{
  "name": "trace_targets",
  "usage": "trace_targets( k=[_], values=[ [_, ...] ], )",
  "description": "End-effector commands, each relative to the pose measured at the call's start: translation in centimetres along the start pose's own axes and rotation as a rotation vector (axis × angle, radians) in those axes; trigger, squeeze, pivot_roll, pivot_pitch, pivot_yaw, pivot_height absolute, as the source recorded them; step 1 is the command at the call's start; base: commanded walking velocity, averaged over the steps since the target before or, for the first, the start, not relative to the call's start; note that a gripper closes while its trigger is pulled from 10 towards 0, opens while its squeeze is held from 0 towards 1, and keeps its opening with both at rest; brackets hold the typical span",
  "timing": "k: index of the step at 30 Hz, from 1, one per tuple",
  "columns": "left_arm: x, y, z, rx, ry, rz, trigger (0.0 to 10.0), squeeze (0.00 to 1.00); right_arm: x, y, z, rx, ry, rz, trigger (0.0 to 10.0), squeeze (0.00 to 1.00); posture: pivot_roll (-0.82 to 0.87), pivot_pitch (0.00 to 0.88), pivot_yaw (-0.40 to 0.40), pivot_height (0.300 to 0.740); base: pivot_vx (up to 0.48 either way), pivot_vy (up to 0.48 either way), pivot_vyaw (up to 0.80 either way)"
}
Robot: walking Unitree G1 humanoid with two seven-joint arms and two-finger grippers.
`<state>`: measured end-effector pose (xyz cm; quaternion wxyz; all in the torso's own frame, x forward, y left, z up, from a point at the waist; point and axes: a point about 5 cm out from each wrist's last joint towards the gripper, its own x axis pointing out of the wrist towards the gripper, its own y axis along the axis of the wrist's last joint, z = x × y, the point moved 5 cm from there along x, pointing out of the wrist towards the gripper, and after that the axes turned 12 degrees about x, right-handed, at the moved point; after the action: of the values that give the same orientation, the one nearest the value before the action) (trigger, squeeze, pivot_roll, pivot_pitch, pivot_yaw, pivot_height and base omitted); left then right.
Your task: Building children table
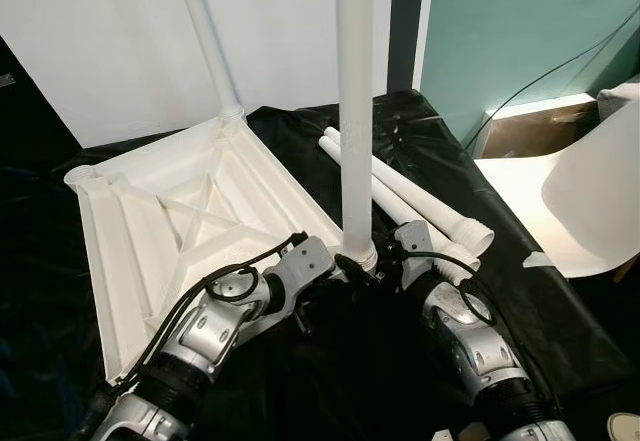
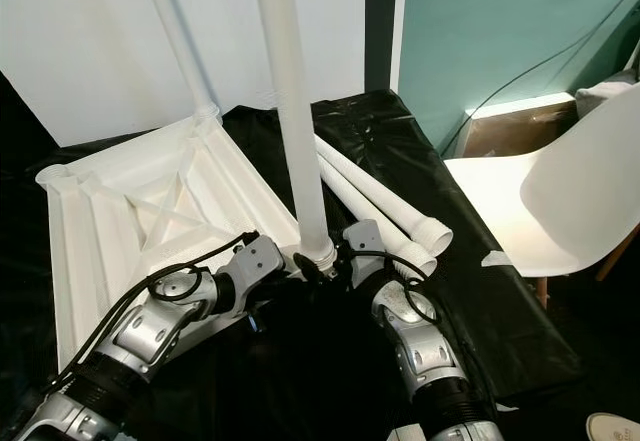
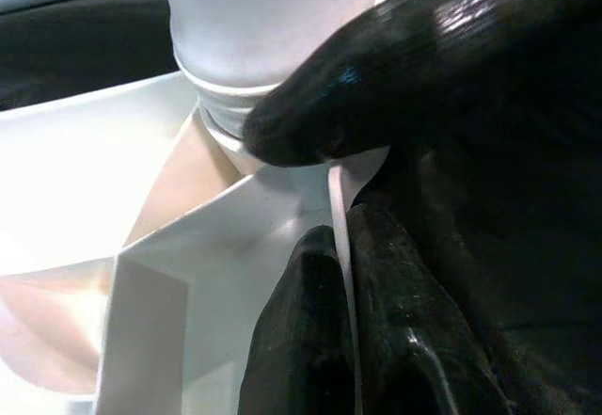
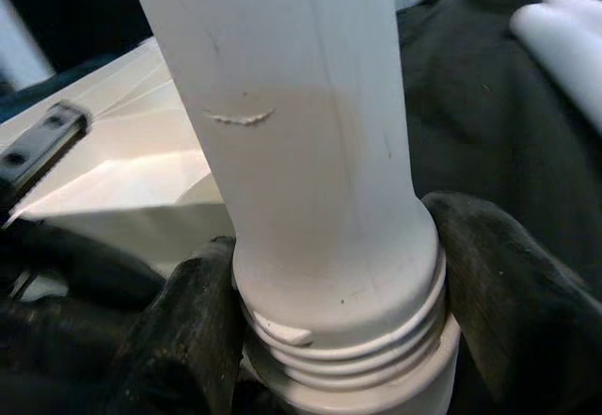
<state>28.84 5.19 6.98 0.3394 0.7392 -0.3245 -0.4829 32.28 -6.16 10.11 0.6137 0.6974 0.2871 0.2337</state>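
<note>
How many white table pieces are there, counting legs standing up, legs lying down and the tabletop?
Legs standing up in the tabletop: 2, far corner, near corner
Legs lying down: 2
Tabletop: 1
Total: 5

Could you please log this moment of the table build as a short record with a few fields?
tabletop: white tabletop lying underside up on a black sheet
fitted leg: far leg upright in its corner socket
leg in work: near leg upright at the near corner
right gripper: right gripper shut on the near leg's threaded base
left gripper: left gripper clamps the tabletop's corner rim
spare legs: loose legs lying on the sheet
</note>
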Motion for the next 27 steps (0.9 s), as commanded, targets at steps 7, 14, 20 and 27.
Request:
trace_targets(
  k=[7, 14, 20, 27],
  values=[
    [-0.9, -4.6, 6.0, -0.104, -0.313, -0.078, 9.8, 0.0, -1.1, 4.5, -3.3, -0.147, 0.305, 0.074, 10.0, 0.0, 0.04, 0.0, 0.072, 0.74, 0.0, 0.0, 0.0],
    [-1.7, -5.2, 7.1, -0.108, -0.353, -0.079, 10.0, 0.0, -1.9, 6.5, -2.1, -0.272, 0.392, 0.016, 10.0, 0.0, 0.02, 0.0, 0.077, 0.74, 0.0, 0.0, 0.0],
    [-1.3, -5.4, 7.2, -0.106, -0.349, -0.083, 10.0, 0.0, -1.2, 5.9, -1.7, -0.348, 0.453, -0.048, 10.0, 0.0, 0.04, 0.0, 0.071, 0.74, 0.0, 0.0, 0.0],
    [-1.0, -5.2, 7.1, -0.108, -0.344, -0.069, 10.0, 0.0, 0.1, 4.7, -2.9, -0.459, 0.594, -0.112, 10.0, 0.0, 0.05, 0.0, 0.068, 0.74, 0.0, 0.0, 0.0]
  ],
)
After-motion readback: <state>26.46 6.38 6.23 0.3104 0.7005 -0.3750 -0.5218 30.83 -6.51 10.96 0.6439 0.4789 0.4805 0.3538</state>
